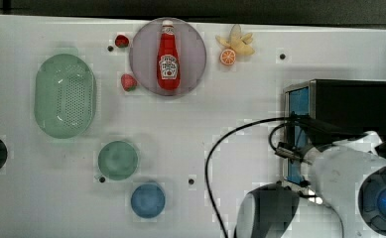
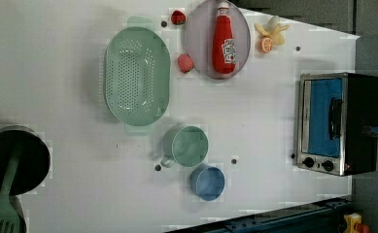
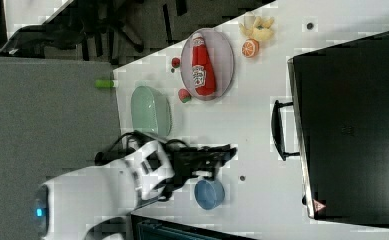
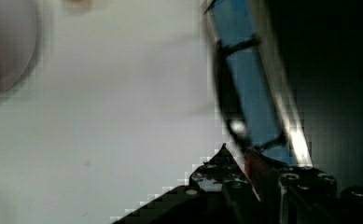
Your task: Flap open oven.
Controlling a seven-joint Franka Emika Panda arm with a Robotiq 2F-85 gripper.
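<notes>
At the top view's right edge of the white tabletop [image 1: 240, 104] stands the oven [image 1: 352, 99], its black top up and its blue glass door [image 2: 325, 116] facing the top view's left. The door sits shut and upright against its silver frame, the dark bar handle [image 3: 278, 131] standing out from it and the small black knobs [image 2: 317, 163] in a row at one end of the front. The white arm [image 1: 349, 173] reaches in from the top view's lower right corner, a black cable [image 1: 211, 158] looping beside it. Its gripper [image 3: 230, 151] hangs above the tabletop in front of the door, pointing almost straight down; in the right view it is near the handle but apart from it. The fingers [image 3: 217, 150] stand narrow, with nothing seen between them. In the wrist view one end of the handle lies just beside the gripper body. Well apart, near the top view's top edge, a ketchup bottle [image 1: 168, 54] lies on a grey plate [image 1: 143, 64], with two strawberries [image 1: 122, 40] beside the plate and a peeled banana [image 1: 237, 40] and orange half [image 1: 227, 56] to the top view's right of it. A green colander [image 1: 64, 96], a green cup [image 1: 117, 159] and a blue cup [image 1: 148, 200] sit toward the top view's left.
</notes>
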